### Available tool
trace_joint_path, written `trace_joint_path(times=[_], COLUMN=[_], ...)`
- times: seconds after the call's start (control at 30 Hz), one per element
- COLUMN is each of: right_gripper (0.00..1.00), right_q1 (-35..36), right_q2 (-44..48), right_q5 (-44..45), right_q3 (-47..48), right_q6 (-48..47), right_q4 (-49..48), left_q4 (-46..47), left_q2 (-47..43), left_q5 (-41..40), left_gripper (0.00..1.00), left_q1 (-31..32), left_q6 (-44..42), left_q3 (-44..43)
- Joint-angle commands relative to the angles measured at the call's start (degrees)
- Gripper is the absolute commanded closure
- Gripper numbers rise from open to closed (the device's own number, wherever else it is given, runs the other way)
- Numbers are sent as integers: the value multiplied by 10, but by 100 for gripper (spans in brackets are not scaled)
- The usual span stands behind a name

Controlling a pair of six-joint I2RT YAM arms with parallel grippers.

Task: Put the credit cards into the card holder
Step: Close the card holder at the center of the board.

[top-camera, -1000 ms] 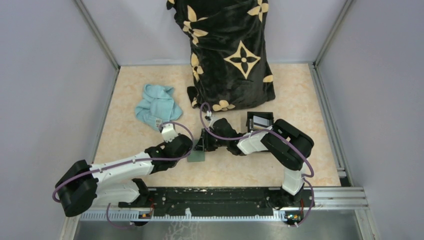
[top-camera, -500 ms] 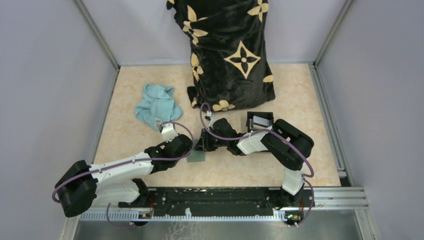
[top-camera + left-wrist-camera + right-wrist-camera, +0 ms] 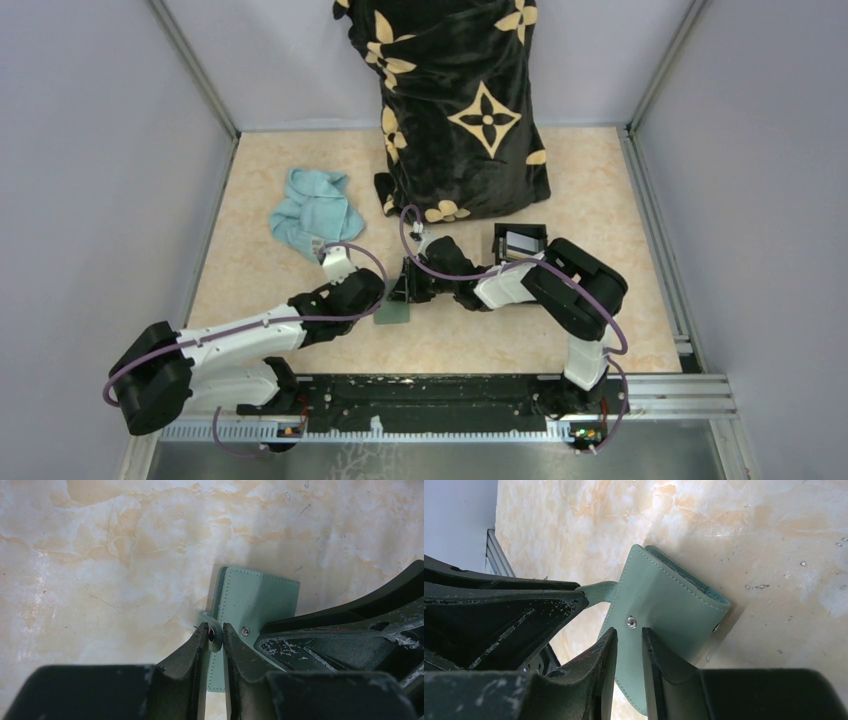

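The sage-green card holder [image 3: 394,313] lies folded on the marbled table between both arms, and shows close up in the wrist views [image 3: 255,600] [image 3: 664,600]. My left gripper [image 3: 215,628] [image 3: 379,303] is shut on its small snap tab [image 3: 216,643] at the holder's left edge. My right gripper [image 3: 629,632] [image 3: 408,290] comes in from the right. Its jaws stand a narrow gap apart over the holder's flat face, just below the metal snap stud [image 3: 631,622], with nothing pinched between them. A pale flat piece, apparently one of the credit cards [image 3: 519,242], lies in the black box.
The black square box [image 3: 503,236] sits just behind the right arm. A light blue cloth [image 3: 315,210] lies crumpled at the back left. A black pillow with tan flower marks [image 3: 460,110] leans on the back wall. Grey walls close in both sides.
My left jaws have closed in on the snap tab. In the top view neither arm nor the card holder has visibly shifted.
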State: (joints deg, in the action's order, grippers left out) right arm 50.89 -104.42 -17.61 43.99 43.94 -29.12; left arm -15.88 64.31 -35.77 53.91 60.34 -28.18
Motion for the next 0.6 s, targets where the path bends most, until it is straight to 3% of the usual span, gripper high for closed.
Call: trace_joint_path(times=[0.0,0.57], right_gripper=[74,74], right_q1=[5,6], right_q2=[-18,-16], right_q5=[29,30], right_q3=[1,0], right_q6=[-14,-15], right_q4=[13,14], left_q4=[-5,-2], left_q2=[-13,-15], left_q5=[4,22], left_gripper=[78,86], left_q1=[0,1], left_q6=[-6,-6], left_q3=[-18,-20])
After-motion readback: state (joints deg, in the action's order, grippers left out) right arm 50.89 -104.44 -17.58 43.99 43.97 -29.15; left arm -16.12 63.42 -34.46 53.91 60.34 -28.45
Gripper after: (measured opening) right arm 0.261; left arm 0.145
